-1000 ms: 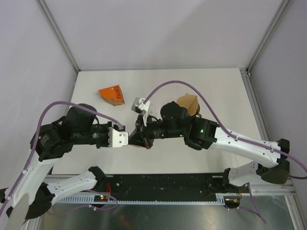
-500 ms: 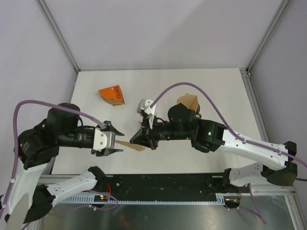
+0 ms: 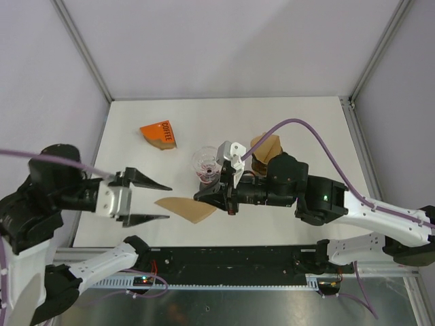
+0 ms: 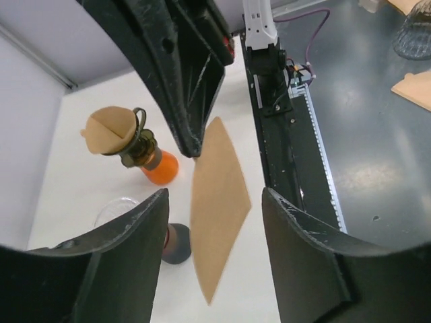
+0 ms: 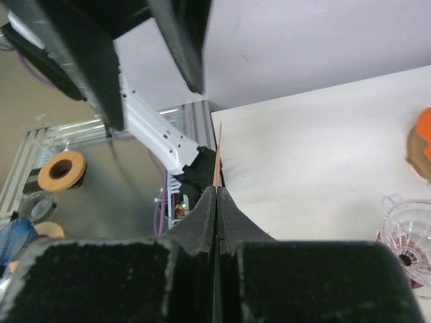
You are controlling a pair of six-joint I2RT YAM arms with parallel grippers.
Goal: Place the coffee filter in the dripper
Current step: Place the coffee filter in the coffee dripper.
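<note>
Right gripper (image 3: 209,199) pinched on coffee filter (image 3: 183,208), arm stretched leftward just near-side of glass dripper (image 3: 204,163). Left gripper (image 3: 151,201) agape, empty, well left of dripper.

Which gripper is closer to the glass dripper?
Right. The right gripper, pinching the filter, is just in front of the dripper; the open left gripper sits farther left.

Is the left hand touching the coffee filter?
Apart. The left wrist view shows the left hand open, with a clear gap between each finger and the coffee filter, which the right hand pinches.
</note>
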